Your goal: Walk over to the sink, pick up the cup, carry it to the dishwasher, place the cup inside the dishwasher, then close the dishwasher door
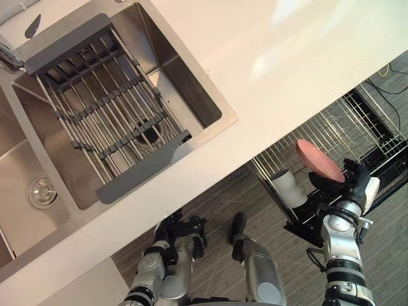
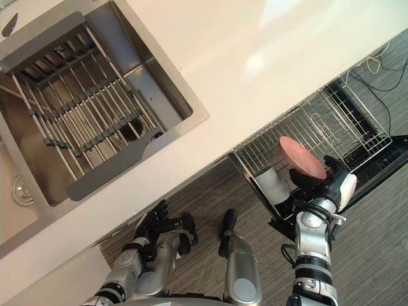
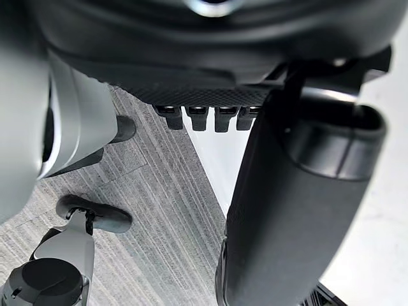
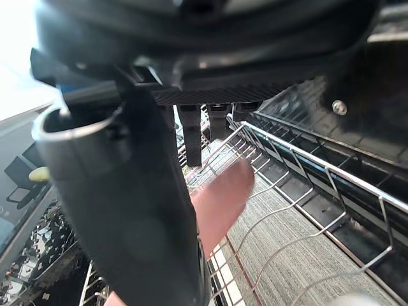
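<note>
Our right arm (image 1: 341, 255) reaches forward. The right hand (image 1: 349, 183) is at the near edge of the dishwasher rack (image 1: 322, 124), with fingers and white-covered thumb curled round a pink plate (image 1: 319, 159). Our left arm (image 1: 156, 274) is bent, well to the left of the rack. The left hand (image 2: 167, 224) has loosely spread fingers and holds nothing.

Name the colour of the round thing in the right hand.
The round thing in the right hand is reddish pink, clearest in the left eye view.
</note>
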{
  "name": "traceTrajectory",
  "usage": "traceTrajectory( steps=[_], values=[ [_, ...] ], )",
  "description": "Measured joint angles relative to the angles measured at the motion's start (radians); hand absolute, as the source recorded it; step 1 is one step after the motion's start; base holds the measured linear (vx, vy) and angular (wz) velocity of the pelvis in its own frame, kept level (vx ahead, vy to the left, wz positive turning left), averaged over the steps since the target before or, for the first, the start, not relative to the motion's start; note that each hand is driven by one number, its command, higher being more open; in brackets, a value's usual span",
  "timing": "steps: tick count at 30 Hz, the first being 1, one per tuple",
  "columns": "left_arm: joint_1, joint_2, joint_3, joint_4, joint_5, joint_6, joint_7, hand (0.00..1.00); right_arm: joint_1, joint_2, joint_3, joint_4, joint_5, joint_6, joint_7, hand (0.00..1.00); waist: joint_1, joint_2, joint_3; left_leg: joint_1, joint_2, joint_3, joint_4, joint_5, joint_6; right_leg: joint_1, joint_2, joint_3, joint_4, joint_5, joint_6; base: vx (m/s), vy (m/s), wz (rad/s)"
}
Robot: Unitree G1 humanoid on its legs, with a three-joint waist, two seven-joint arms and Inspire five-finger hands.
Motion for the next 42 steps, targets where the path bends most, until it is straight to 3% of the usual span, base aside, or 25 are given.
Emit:
traceTrajectory(
  steps=[8, 14, 21, 29, 34, 42],
  values=[
    [0.007, 0.002, 0.000, -0.005, 0.000, 0.004, 0.000, 1.00, 0.088, 0.004, 0.000, -0.228, -0.018, -0.071, -0.033, 1.00, -0.007, -0.002, -0.001, 0.012, 0.018, 0.014, 0.011, -0.009, -0.007, 0.004, 0.012, 0.014, 0.011, -0.006, -0.008, -0.01, -0.033, -0.07],
    [0.026, 0.007, 0.001, -0.012, 0.000, 0.002, 0.001, 1.00, 0.150, 0.046, 0.000, -0.351, -0.017, -0.126, -0.034, 1.00, -0.020, -0.021, -0.013, 0.052, 0.024, 0.017, 0.007, -0.015, -0.017, 0.040, 0.019, 0.015, 0.014, -0.020, -0.012, 0.01, -0.019, -0.01],
    [0.076, 0.008, 0.022, -0.010, 0.018, -0.011, 0.001, 1.00, 0.260, 0.099, -0.036, -0.487, 0.049, -0.167, -0.001, 1.00, -0.040, -0.035, -0.060, 0.108, 0.028, 0.035, -0.014, -0.028, -0.027, 0.080, 0.028, 0.029, 0.007, -0.037, -0.008, 0.04, -0.013, -0.07],
    [0.130, 0.010, 0.051, 0.011, 0.021, -0.007, 0.002, 1.00, 0.407, 0.226, -0.127, -0.448, 0.203, -0.181, 0.052, 1.00, -0.068, -0.044, -0.132, 0.197, 0.026, 0.049, -0.059, -0.032, -0.039, 0.163, 0.039, 0.031, -0.034, -0.043, -0.004, 0.08, -0.012, -0.04],
    [0.132, 0.015, 0.067, 0.036, 0.059, 0.007, 0.003, 1.00, 0.429, 0.287, -0.130, -0.245, 0.292, -0.185, 0.075, 1.00, -0.073, -0.044, -0.150, 0.233, 0.030, 0.053, -0.065, -0.036, -0.045, 0.202, 0.044, 0.030, -0.049, -0.046, -0.004, 0.00, -0.006, -0.01],
    [0.141, 0.014, 0.100, 0.039, 0.060, 0.011, 0.001, 1.00, 0.432, 0.291, -0.154, -0.086, 0.468, -0.227, 0.186, 1.00, -0.073, -0.043, -0.161, 0.239, 0.036, 0.060, -0.057, -0.038, -0.050, 0.207, 0.046, 0.033, -0.041, -0.046, -0.005, 0.00, -0.005, -0.02]
  ],
)
